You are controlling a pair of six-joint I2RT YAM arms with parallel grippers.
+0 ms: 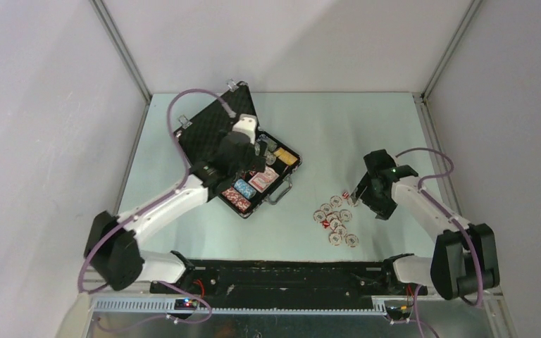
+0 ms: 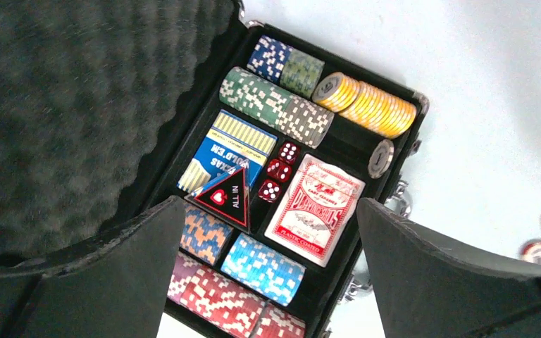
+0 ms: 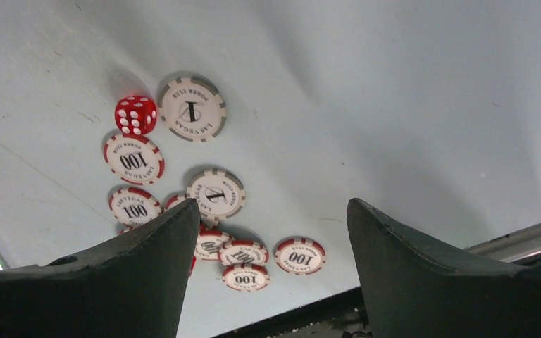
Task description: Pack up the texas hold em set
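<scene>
While my left tool [image 2: 268, 211] hangs over the open black case [image 1: 208, 134], its two fingers are wide apart and hold nothing. The case sits on the far left part of the desk [image 1: 338, 127], and its lid with bumpy grey foam [image 2: 77, 105] is tipped back. Inside I see rows of chips lying on their edges, with a yellow row [image 2: 370, 104] at one end and a light blue row [image 2: 264, 267] nearer to me. A red card deck [image 2: 315, 208] and a blue card deck [image 2: 227, 151] lie flat, with three red dice [image 2: 279, 171] between them. A black triangle [image 2: 223, 197] that says ALL IN lies partly on the blue deck. My right tool [image 3: 271, 211] is above the loose chips [image 1: 336, 220] on the desk, to the right of the case. Its fingers are also apart and hold nothing. One red die [image 3: 135, 115] lies just beside a grey chip [image 3: 192, 109] there.
</scene>
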